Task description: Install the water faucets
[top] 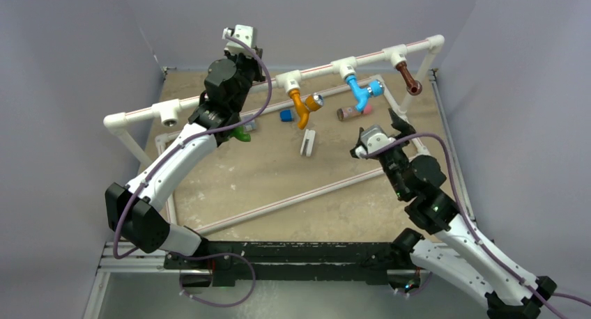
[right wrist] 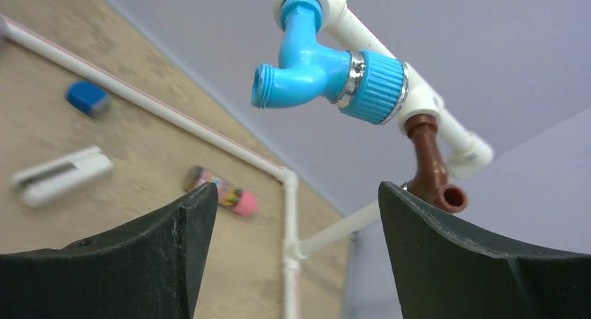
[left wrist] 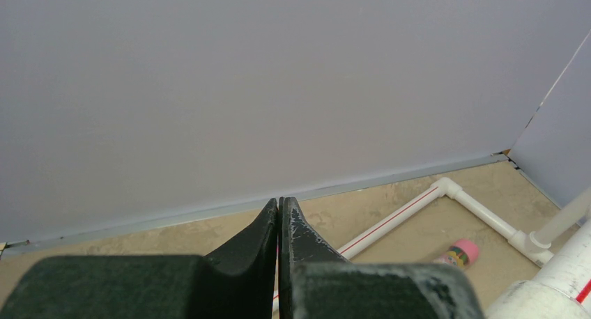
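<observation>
Table (top: pixel 279 187) carries a white pipe frame (top: pixel 139 115), its raised rail running from the left edge toward the far right corner. Four taps hang from the rail: green faucet, orange faucet (top: pixel 301 106), blue faucet (top: pixel 357 90) and brown faucet (top: pixel 408 79), the last nearest that corner. The left-end socket (top: pixel 169 113) is bare. The left gripper (left wrist: pixel 279 202), fingers pressed together on nothing visible, points at the far wall. The right gripper (right wrist: pixel 296 193), spread and empty, sits below the blue faucet. The green faucet (top: pixel 242 133) hangs from the rail, under the left arm and below its fingers, near the bare socket. The left arm is judged nearer. The green faucet's long axis is mostly hidden.
</observation>
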